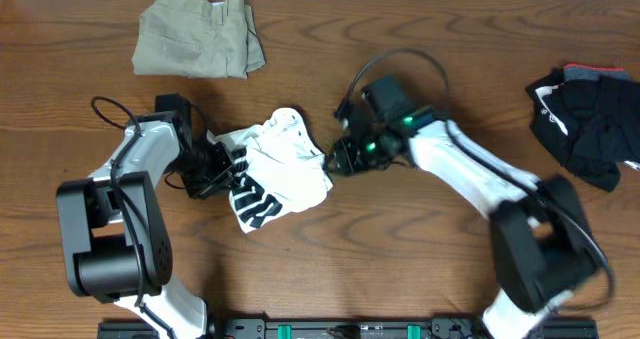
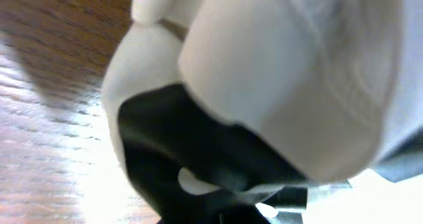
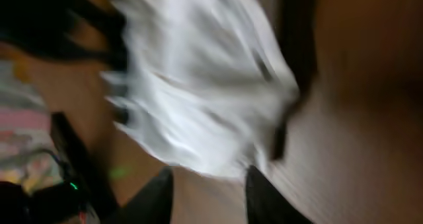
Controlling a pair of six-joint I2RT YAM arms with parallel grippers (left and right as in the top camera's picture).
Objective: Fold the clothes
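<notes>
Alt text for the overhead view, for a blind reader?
A crumpled white T-shirt lies at the middle of the table, the left gripper at its left edge, the right gripper at its right. Folded khaki trousers lie top left, a black bundle far right.

Evenly lit overhead, sharp except for the motion-blurred right arm; wrist views poor.
Left wrist: T-shirt [image 2: 284, 72] too close, unfocused, with glare on the table [image 2: 39, 178]. Right wrist: heavy motion blur, dim corners.

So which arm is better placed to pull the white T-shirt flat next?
Left, probably. The left gripper is shut on the T-shirt at its edge, cloth filling its wrist view; the right gripper is open beside the opposite edge, holding nothing.
</notes>
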